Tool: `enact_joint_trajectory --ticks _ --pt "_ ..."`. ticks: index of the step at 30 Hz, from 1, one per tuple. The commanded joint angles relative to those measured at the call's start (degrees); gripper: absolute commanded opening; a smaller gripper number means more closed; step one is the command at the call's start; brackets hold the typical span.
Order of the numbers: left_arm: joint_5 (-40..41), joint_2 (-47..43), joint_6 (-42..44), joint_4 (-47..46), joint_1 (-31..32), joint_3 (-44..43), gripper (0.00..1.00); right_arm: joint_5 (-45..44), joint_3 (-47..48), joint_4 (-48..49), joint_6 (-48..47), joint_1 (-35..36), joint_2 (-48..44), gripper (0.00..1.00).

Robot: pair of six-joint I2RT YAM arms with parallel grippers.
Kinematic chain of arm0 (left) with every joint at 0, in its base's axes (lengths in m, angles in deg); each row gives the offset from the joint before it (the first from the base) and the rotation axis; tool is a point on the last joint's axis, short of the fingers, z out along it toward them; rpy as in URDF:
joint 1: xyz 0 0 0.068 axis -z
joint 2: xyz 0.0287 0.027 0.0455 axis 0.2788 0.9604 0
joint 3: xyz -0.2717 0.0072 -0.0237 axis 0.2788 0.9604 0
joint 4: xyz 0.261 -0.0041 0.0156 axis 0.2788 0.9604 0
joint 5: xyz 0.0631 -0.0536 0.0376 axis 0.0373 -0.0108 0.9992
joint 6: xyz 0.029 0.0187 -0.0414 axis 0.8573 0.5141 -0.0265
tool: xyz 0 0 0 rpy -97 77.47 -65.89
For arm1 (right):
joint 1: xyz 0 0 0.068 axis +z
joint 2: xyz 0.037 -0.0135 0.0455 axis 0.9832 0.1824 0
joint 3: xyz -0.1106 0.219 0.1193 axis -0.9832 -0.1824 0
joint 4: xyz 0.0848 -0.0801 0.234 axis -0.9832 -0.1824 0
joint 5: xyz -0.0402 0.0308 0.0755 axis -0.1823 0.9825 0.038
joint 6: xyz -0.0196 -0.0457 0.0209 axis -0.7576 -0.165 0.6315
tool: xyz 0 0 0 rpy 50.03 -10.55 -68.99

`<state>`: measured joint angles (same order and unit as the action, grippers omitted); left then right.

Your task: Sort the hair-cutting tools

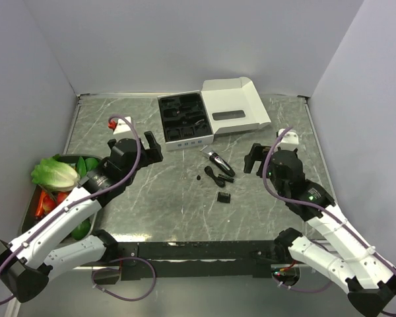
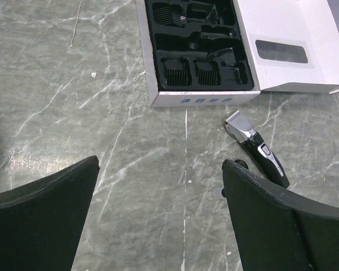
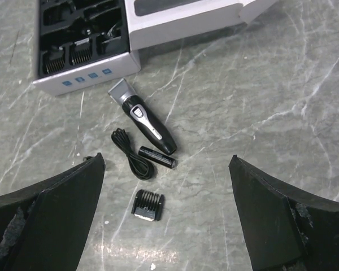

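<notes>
Left hand (image 2: 161,167) & right hand (image 1: 252,160) are held wide open, empty, above worktop (image 3: 260,101), prob. readied for picking. Clipper (image 3: 144,118), cord (image 3: 130,155) & comb attachment (image 3: 147,204) are seen loose nr box (image 3: 85,76).

Box (image 1: 188,141) blocking the middle of the far edge, clipper (image 1: 216,160), cord (image 1: 215,176) and comb (image 1: 223,197) scattered just before it, bin (image 1: 72,157) against the left edge, bare counter (image 1: 158,191) left of the cord and along the near edge
</notes>
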<state>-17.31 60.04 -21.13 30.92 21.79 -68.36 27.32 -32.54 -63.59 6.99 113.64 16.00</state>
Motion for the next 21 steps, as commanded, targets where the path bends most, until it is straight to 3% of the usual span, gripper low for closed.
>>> enact_joint_trajectory --ticks 1,7,12,21 --pt "-0.36 -1.54 -0.22 -1.76 0.26 0.19 0.97 0.37 1.22 0.7 -0.79 0.83 -0.15 1.0" --pt "1.57 -4.17 -0.74 -2.63 0.34 1.59 0.97 -6.39 2.27 -3.77 0.44 0.83 3.44 1.0" --pt "-0.36 -8.04 1.45 -6.42 0.34 5.29 0.97 -4.55 1.74 -2.02 -0.69 0.83 1.6 1.0" --pt "-0.45 -4.79 -0.83 3.51 0.34 1.95 0.97 -0.26 9.65 -8.52 -8.17 2.41 6.25 1.0"
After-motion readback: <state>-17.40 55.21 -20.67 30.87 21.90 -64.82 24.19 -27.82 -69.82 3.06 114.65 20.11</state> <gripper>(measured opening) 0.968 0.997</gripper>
